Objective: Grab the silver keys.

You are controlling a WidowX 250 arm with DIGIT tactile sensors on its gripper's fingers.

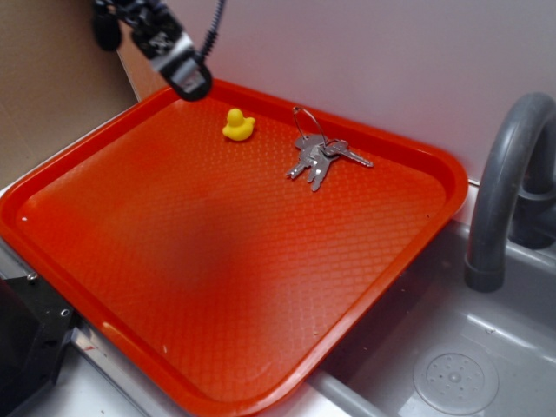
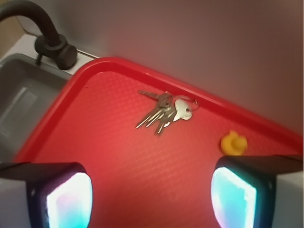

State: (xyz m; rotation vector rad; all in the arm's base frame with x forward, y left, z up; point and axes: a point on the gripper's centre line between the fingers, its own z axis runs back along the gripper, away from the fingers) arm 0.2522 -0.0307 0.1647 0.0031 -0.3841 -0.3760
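Nearest the wrist camera, two dark fingers with glowing pale pads (image 2: 66, 202) fill the bottom corners of the frame, standing wide apart with nothing between them but bare tray surface. That black robot gripper (image 2: 149, 199) is empty. From the exterior view it hangs above the far left corner of the tray (image 1: 178, 69), clear of the surface, with a coiled black cable beside it.

Beneath it lies a large orange-red plastic tray with a textured diamond pattern and a raised rim (image 1: 217, 261). It rests tilted over the edge of a grey sink basin (image 1: 486, 347).

On the tray, towards its far edge, lie the silver keys (image 1: 317, 156), a small bunch of grey metal keys on a thin wire ring. They lie flat, fanned out, with the ring pointing towards the tray's far rim. In the wrist view the bunch (image 2: 164, 111) sits ahead of the fingers, roughly midway between them but well apart.

Close to the keys, but not touching them, sits a small yellow toy duck (image 1: 237, 125); in the wrist view it (image 2: 233, 143) lies just above the right-hand finger.

Beside the tray a curved dark grey faucet (image 1: 512, 182) rises from the sink edge, and a round drain (image 1: 456, 380) shows in the basin floor. Behind everything stands a plain pale wall (image 1: 391, 52).
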